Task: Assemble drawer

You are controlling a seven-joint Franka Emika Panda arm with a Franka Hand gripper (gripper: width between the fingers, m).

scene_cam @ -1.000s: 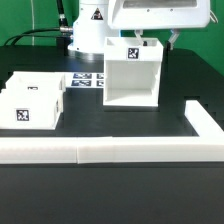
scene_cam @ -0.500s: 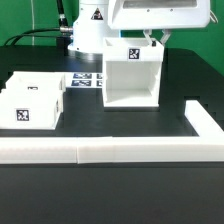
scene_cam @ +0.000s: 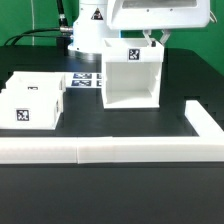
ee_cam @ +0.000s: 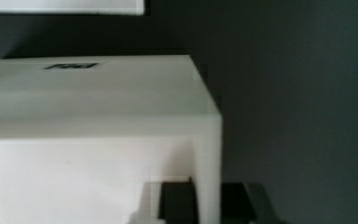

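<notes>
The white drawer box stands upright on the black table with its open side facing front and a marker tag on the front strip above the opening. My gripper reaches down at the box's top corner on the exterior view's right. In the wrist view the box fills most of the frame. Its thin side wall runs between my two dark fingers, and my gripper is shut on that wall. Two more white drawer parts with tags lie one behind the other on the exterior view's left.
A white L-shaped fence runs along the front of the table and up the exterior view's right side. The marker board lies behind the box next to the robot base.
One second ago my fingers stood wider apart over the box's top; they have since come together on its side wall. My gripper has moved only slightly in the last half second.
</notes>
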